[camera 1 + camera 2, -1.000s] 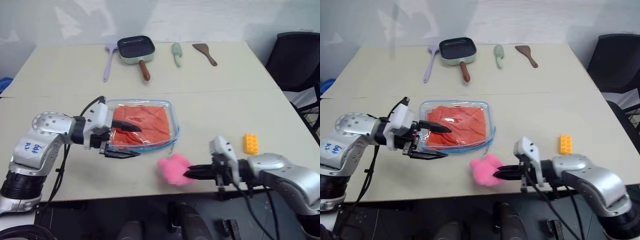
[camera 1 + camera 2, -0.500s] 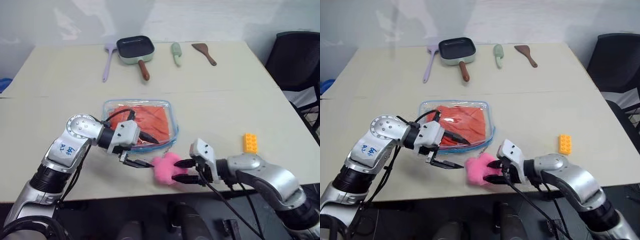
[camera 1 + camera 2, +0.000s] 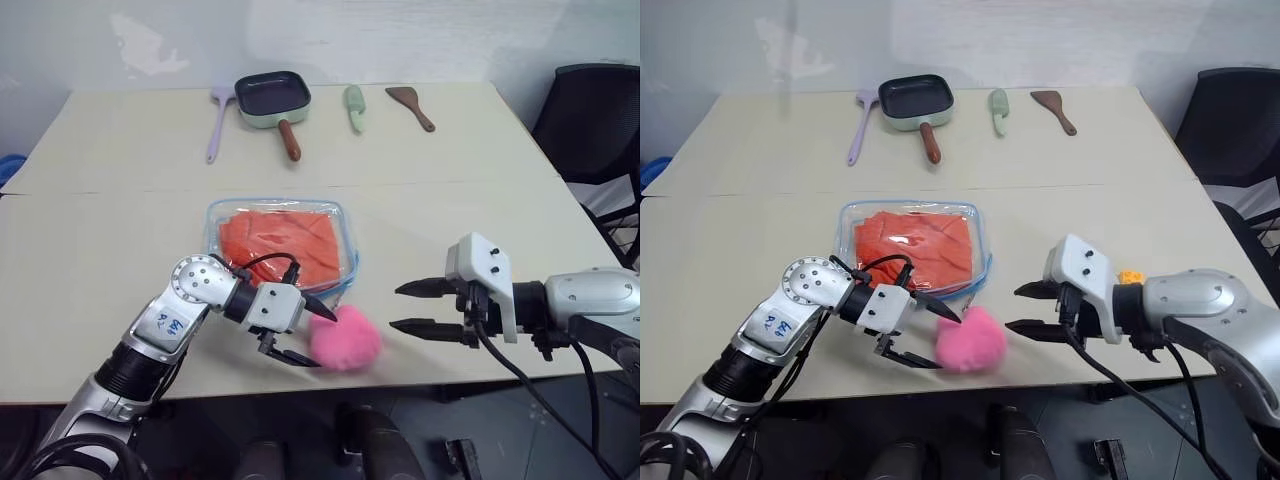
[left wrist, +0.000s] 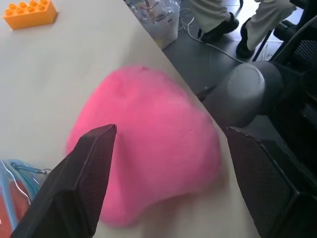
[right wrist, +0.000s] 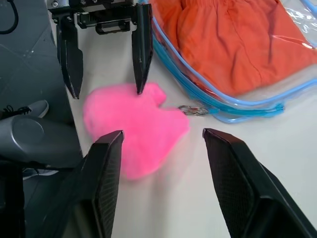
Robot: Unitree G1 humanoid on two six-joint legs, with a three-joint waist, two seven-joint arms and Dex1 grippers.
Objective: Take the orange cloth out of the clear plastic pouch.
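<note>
The clear plastic pouch (image 3: 345,232) with light blue edging lies flat in the middle of the table. The orange cloth (image 3: 280,245) is folded inside it. A fluffy pink plush ball (image 3: 346,338) rests on the table just in front of the pouch's near right corner. My left gripper (image 3: 312,338) is open at the ball's left side, fingertips (image 5: 140,84) at its edge and nothing gripped. My right gripper (image 3: 397,307) hovers open to the right of the ball, clear of it. In the right wrist view the ball (image 5: 131,129) lies beside the pouch edge (image 5: 237,111).
A dark square frying pan (image 3: 272,97), a purple spatula (image 3: 215,120), a green utensil (image 3: 354,105) and a brown spatula (image 3: 410,105) line the far side. An orange toy brick (image 3: 1129,276) sits behind my right wrist. A black chair (image 3: 590,130) stands at the right.
My right gripper opened, let go of the pink ball, then rose and drew back to the right. My left gripper left the pouch and came down to the ball's left side, still open.
</note>
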